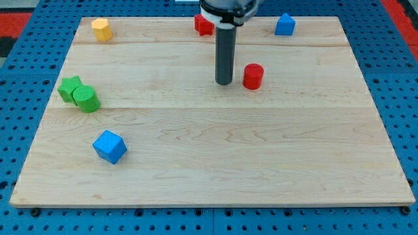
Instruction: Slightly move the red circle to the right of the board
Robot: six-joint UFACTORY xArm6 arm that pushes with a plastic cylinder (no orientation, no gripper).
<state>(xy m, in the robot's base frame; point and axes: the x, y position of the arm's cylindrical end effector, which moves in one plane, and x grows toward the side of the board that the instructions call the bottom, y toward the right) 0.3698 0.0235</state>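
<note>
The red circle [253,76], a short red cylinder, stands on the wooden board [215,150] right of centre, in the upper half. My tip [224,82] rests on the board just to the view's left of the red circle, with a small gap between them. The dark rod rises straight up from the tip to the arm at the view's top.
A red star-like block [204,25] sits at the top edge behind the rod. A blue block [285,25] is at top right, a yellow block [101,29] at top left. A green star [69,88] and green circle [86,99] touch at left. A blue cube [109,146] lies lower left.
</note>
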